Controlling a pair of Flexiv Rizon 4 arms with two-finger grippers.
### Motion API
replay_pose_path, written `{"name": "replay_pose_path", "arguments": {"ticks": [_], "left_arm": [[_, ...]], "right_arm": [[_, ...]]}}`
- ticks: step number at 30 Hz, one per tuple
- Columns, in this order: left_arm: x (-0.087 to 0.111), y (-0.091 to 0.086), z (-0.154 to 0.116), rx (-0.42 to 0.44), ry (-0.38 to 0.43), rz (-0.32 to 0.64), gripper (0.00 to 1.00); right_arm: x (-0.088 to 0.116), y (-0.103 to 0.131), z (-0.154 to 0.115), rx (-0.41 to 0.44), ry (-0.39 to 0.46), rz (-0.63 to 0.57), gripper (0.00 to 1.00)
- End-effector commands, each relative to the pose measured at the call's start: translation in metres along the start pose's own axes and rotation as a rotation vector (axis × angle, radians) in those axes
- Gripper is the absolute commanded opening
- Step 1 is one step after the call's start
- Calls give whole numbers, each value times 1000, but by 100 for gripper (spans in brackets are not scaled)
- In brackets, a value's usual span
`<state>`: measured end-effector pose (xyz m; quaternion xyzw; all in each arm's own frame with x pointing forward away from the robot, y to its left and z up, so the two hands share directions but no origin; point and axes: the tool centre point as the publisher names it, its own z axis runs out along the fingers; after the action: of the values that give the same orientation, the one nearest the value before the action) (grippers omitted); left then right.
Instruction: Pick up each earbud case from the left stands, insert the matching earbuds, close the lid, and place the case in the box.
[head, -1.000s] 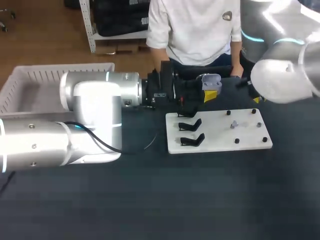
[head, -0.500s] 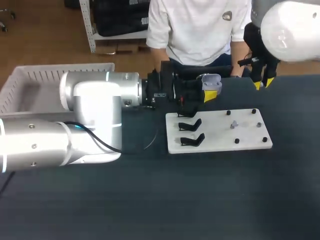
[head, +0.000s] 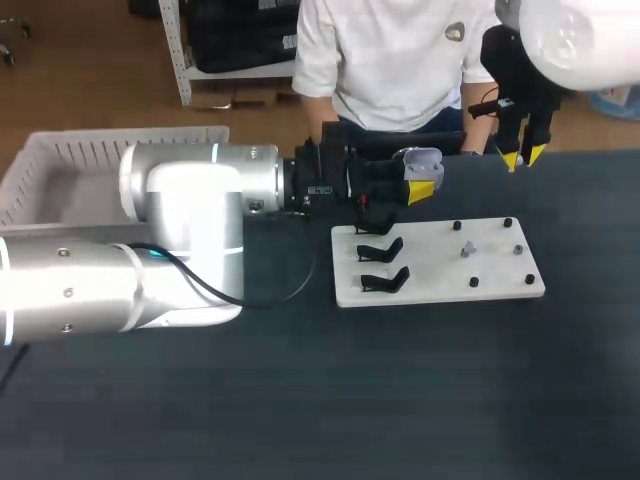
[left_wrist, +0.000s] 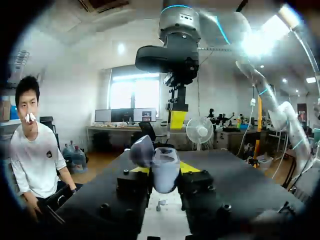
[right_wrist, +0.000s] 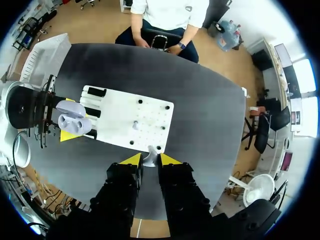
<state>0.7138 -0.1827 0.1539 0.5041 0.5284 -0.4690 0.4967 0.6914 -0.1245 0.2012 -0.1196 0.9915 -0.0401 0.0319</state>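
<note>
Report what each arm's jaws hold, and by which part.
Left jaws: pale lilac plastic earbud case, by its base. Right jaws: small white earbud; part unclear.

One white board (head: 430, 265) is bearing three black stands (head: 381, 249), five pegs (head: 457, 226) and one earbud (head: 467, 250); a second earbud (right_wrist: 150, 159), one open earbud case (head: 421, 160) and one basket (head: 40, 170) are showing.

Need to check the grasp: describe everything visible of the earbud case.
The case is pale lilac-grey, rounded, smooth like plastic. Its lid stands open; the right wrist view shows two wells in the body. The left gripper clamps it between its yellow tips, off the table, near the white board.
</note>
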Motion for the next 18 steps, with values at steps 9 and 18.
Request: {"name": "replay_pose_path", "arguments": {"ticks": [9,18], "left_arm": [[1,1,1,-1,-4,2,0],[1,1,1,-1,-4,2,0]], "right_arm": [[20,19,-15,-26,22,708,0],[24,46,-31,44,34,902,0]]}}
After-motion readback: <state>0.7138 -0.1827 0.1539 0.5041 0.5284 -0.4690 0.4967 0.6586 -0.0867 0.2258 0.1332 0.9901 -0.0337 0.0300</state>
